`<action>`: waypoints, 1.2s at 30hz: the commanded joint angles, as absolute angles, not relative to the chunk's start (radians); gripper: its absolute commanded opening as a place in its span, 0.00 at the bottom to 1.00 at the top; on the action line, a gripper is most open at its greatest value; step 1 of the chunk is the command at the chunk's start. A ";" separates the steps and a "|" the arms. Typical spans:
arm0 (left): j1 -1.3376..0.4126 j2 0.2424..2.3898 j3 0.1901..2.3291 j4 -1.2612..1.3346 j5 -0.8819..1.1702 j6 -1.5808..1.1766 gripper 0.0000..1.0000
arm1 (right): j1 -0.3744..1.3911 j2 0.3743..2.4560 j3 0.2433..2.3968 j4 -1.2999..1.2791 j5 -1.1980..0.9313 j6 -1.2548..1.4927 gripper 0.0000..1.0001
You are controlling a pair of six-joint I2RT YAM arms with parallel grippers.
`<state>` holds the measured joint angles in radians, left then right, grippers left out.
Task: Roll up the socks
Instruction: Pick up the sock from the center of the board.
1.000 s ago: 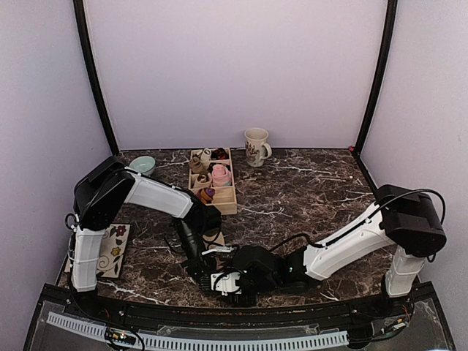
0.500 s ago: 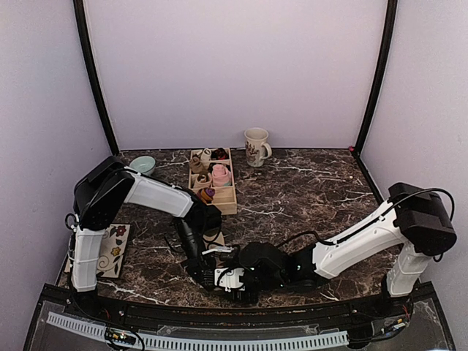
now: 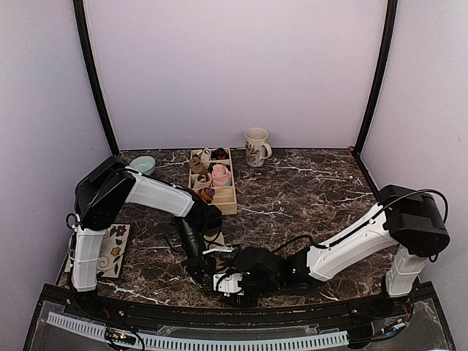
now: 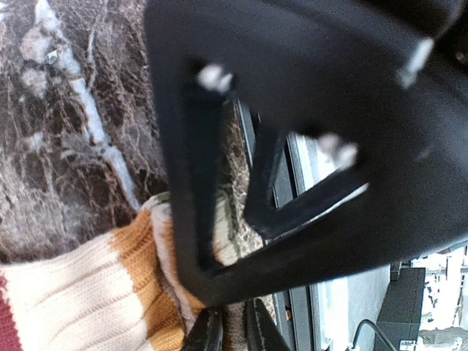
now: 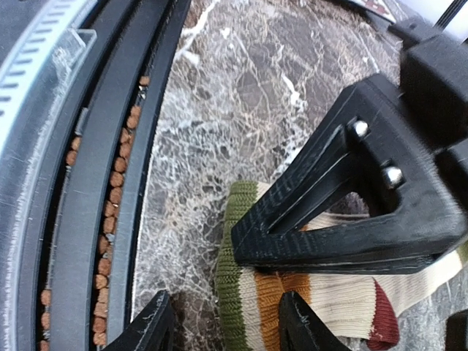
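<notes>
1. My left gripper (image 4: 230, 333) is slightly open at the cuff end of the striped knit sock (image 5: 322, 303) (olive, cream, orange, maroon), which lies at the near edge of the dark marble table (image 3: 307, 183).
2. My right gripper (image 5: 227, 325) stands open astride that cuff — the left's black finger (image 5: 329, 227) crosses in front.
3. Far behind: wooden compartment tray (image 3: 225, 208), cream mug (image 3: 256, 146), pale green bowl (image 3: 143, 164).

The white-shelled, black-jointed left arm (image 3: 157, 196) and right arm (image 3: 351, 238) are fitted with black triangular plastic fingers (image 5: 344, 219) fastened by silver screws (image 5: 358, 129).
</notes>
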<state>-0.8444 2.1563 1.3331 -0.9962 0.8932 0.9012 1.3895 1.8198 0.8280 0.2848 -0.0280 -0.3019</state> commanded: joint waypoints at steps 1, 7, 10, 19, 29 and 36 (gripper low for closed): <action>-0.833 2.208 1.314 -0.954 0.669 0.899 0.16 | 1.400 1.864 0.846 0.311 -0.019 -0.307 0.48; -0.833 2.209 1.318 -0.957 0.668 0.897 0.16 | 1.399 1.893 0.837 0.329 -0.023 -0.274 0.45; -0.833 2.209 1.323 -0.959 0.670 0.895 0.16 | 1.399 1.913 0.828 0.328 -0.025 -0.256 0.38; -0.819 2.200 1.320 -0.917 0.608 0.828 0.30 | 1.386 1.937 0.809 0.312 -0.077 -0.186 0.07; -0.772 2.016 1.281 -0.826 0.451 0.676 0.42 | 1.372 1.977 0.754 0.340 -0.194 -0.036 0.03; -0.673 1.782 1.131 -0.665 0.309 0.591 0.42 | 1.361 1.968 0.686 0.364 -0.208 0.059 0.03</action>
